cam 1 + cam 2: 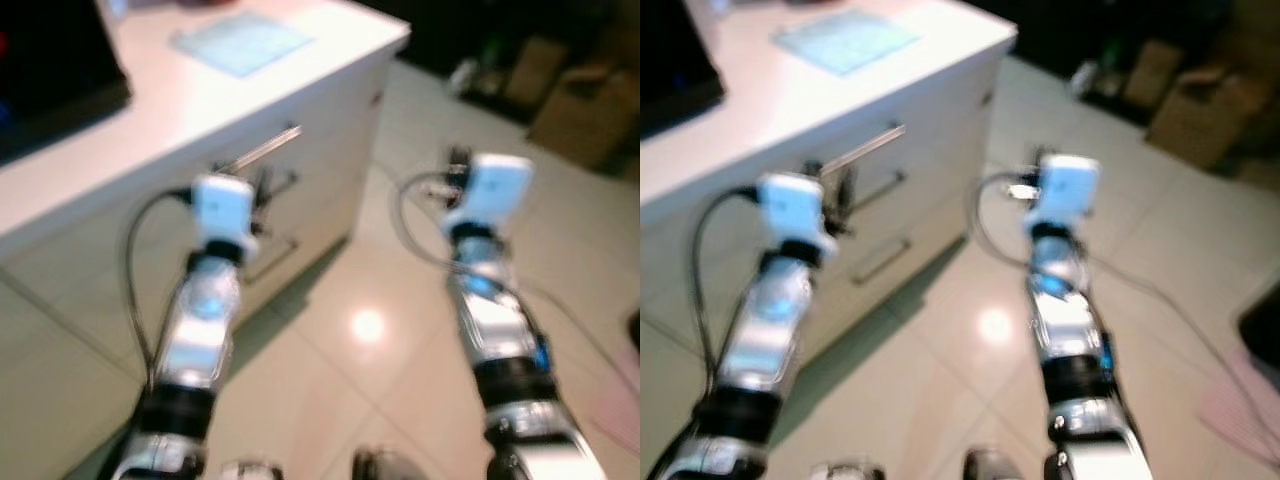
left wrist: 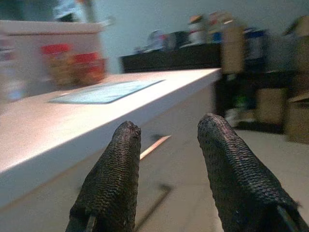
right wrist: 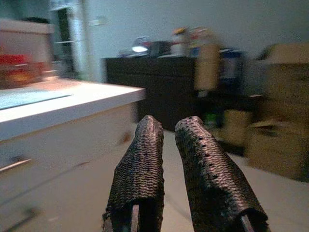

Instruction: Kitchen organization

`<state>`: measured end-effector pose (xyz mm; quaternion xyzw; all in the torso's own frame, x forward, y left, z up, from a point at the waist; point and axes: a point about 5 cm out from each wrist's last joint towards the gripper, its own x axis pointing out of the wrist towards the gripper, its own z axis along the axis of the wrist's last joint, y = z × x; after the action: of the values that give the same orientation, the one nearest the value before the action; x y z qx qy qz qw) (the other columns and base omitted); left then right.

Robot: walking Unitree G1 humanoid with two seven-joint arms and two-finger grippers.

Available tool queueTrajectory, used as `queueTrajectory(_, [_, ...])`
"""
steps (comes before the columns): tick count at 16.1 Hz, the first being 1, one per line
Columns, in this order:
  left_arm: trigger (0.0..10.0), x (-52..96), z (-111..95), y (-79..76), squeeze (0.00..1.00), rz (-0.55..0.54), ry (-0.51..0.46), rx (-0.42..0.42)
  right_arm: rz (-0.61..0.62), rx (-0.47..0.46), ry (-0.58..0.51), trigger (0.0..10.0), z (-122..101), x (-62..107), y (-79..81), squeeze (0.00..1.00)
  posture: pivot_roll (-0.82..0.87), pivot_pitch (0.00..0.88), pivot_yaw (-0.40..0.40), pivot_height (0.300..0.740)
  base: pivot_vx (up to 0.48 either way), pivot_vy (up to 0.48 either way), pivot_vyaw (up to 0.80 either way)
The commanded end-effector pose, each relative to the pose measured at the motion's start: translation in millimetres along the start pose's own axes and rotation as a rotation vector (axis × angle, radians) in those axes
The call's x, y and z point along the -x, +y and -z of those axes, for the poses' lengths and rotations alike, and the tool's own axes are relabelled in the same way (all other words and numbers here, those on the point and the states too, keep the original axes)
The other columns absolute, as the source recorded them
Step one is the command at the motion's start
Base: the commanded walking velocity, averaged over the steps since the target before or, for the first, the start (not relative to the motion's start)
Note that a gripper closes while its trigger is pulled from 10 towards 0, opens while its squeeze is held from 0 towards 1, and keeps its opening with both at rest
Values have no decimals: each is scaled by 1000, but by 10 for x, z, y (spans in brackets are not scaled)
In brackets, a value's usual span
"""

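Floor (image 1: pixel 330 380): glossy pale tiles carrying a bright light reflection. Table (image 1: pixel 200 90): smooth, matt white top over white drawer fronts with slim metal bar handles (image 1: pixel 262 150). Mat (image 1: pixel 240 42) on the far table top: pale, flat, faintly sheened. Fingers (image 2: pixel 113 183): black, rough, knit-like textured covering. Arms (image 1: pixel 200 330): polished silver metal with black bands. Boxes (image 1: pixel 585 110), far right: matt brown cardboard.

A white-topped desk (image 1: pixel 150 110) with cream drawer fronts and silvery bar handles (image 1: pixel 262 150) carries a pale blue-green rectangular mat (image 1: pixel 242 42). The glossy floor tiles (image 1: pixel 350 380) are beige. Both arms are silver with white wrist housings. The left claw (image 2: pixel 166 159) and right claw (image 3: pixel 166 145) have black fingers with a woven, knobbly texture. Brown cardboard boxes (image 1: pixel 585 105) stand beyond.
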<state>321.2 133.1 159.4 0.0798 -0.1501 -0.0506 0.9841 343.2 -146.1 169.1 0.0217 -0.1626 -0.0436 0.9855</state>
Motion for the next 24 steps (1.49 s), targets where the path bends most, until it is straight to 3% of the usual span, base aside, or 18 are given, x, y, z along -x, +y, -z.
queueTrajectory(1, [10000,18,97,82,0,2,47,-11,-4,-2,22,10000,32,4,48,0,77,92,-10,740,0,0,-731])
queueTrajectory(3, [10000,32,155,95,0,7,67,-15,-1,-4,43,10000,83,16,27,0,77,92,-10,740,0,0,-731])
queueTrajectory(5, [10000,123,485,174,0,29,204,-29,25,47,206,10000,444,119,-156,0,80,90,-16,740,0,0,-731])
queueTrajectory(7, [10000,217,674,201,0,52,291,-35,69,39,308,10000,633,202,-295,0,78,88,-16,740,0,0,-731])
queueTrajectory(8, [10000,366,904,227,0,77,404,-39,110,39,420,10000,835,331,-431,0,78,88,-13,740,0,0,-731])
queueTrajectory(11, [10000,695,1268,285,0,78,597,-56,170,40,600,10000,1132,605,-626,0,75,88,-10,740,0,0,-721])
queueTrajectory(12, [10000,938,1459,315,0,67,718,-56,186,47,703,10000,1287,797,-706,0,75,89,-8,740,0,0,-688])
queueTrajectory(13, [10000,1019,1512,314,0,71,755,-53,192,54,729,10000,1326,856,-726,0,76,86,-7,740,0,0,-688])
queueTrajectory(14, [10000,1207,1609,290,0,86,828,-53,216,33,805,10000,1423,1016,-771,0,79,82,-2,740,0,0,-675])
queueTrajectory(15, [10000,1207,1609,290,0,86,828,-53,216,33,805,10000,1423,1016,-771,0,79,82,-2,740,0,0,-675])
queueTrajectory(16, [10000,1378,1693,269,0,94,900,-49,214,37,876,10000,1509,1174,-794,0,75,76,1,740,0,0,-656])
queueTrajectory(20, [10000,1836,1861,258,0,89,1082,-52,202,16,1067,10000,1713,1665,-799,0,69,59,12,740,0,0,-641])
queueTrajectory(24, [10000,1969,1897,240,0,67,1139,-7,135,-31,1195,10000,1818,2000,-715,0,68,47,18,740,0,0,0])
